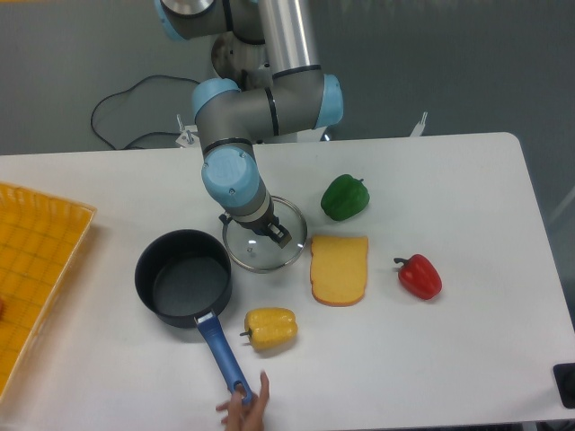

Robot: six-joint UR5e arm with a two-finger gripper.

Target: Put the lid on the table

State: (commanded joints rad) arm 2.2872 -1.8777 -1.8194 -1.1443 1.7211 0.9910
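Observation:
The lid (256,256), clear glass with a thin metal rim, lies on the white table (449,180) just right of the dark saucepan (183,275). My gripper (272,233) points down over the lid's centre and hides the knob. Its dark fingers (279,235) sit low at the glass. From this angle I cannot make out whether they still clamp the knob.
A green pepper (345,197), a yellow cheese slice (340,268), a red pepper (420,277) and a yellow pepper (270,328) lie around the lid. A person's hand (244,412) touches the end of the saucepan's blue handle (221,353). A yellow gridded tray (36,269) sits at the left.

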